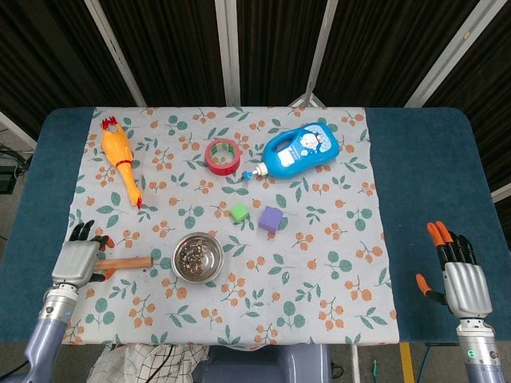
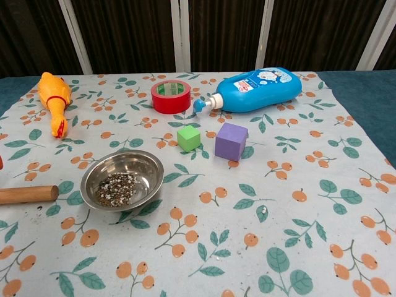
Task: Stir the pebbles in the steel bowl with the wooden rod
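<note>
Reach step: left hand [image 1: 77,261], fingers half closed, curls around the wooden rod [image 1: 128,262] at lower left; next, grip it. Right hand [image 1: 462,281] lies empty, fingers spread.

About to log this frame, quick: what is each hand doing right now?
Left hand: over the end of the wooden rod; whether it grips cannot be told.
Right hand: open, holding nothing, at the table's edge.

Pebbles [image 2: 116,189] lie in the bowl [image 2: 146,164], near-left on the cloth [image 1: 335,287]. The rod [image 1: 128,262] lies just left of it. Two cubes [image 1: 239,212] [image 1: 271,218] sit beyond the bowl; tape [image 1: 223,155] and bottle [image 1: 301,149] farther back; chicken [image 1: 120,157] far left.
</note>
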`<state>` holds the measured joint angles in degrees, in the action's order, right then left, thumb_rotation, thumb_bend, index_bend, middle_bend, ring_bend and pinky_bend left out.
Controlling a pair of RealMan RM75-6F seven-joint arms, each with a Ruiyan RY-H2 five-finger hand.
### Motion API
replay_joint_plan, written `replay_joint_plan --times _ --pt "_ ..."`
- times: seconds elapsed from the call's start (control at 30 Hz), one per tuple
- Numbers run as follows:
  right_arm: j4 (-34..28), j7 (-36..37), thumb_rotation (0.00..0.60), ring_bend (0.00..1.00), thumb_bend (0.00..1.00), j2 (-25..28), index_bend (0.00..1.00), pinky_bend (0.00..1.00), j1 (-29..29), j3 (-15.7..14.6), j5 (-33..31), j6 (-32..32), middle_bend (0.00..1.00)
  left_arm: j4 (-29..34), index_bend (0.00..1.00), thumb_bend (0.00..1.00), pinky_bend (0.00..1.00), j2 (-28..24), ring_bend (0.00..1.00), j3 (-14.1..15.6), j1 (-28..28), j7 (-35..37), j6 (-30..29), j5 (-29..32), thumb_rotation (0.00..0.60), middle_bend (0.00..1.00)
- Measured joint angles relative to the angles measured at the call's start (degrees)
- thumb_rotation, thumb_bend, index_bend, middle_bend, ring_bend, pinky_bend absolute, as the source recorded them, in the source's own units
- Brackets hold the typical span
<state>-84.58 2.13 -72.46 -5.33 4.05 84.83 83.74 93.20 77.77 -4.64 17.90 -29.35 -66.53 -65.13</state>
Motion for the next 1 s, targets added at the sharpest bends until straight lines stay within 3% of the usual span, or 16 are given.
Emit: replay_joint_plan --times 0.4,0.67,1.0 --pt "0.1 0.3 0.6 0.0 0.35 0.0 0.0 0.0 0.0 0.0 0.0 -0.1 0.0 0.1 0.42 0.37 0.0 3.1 0.01 0.8 2.6 -6.8 1.4 4.5 0.6 0.44" --pt "0.1 0.0 0.6 0.0 0.35 0.0 0.0 0.0 0.0 0.1 -0.2 -0.2 0.0 0.1 0.43 0.44 0.0 3.2 0.01 1.4 3.2 -6.1 1.8 4.4 0.6 0.44" --pt "0.1 -0.2 0.6 0.0 0.35 -0.1 0.0 0.0 0.0 0.1 -0.2 -0.2 0.0 0.2 0.44 0.45 0.0 3.2 0.01 2.0 4.3 -5.8 2.7 4.3 0.6 0.44"
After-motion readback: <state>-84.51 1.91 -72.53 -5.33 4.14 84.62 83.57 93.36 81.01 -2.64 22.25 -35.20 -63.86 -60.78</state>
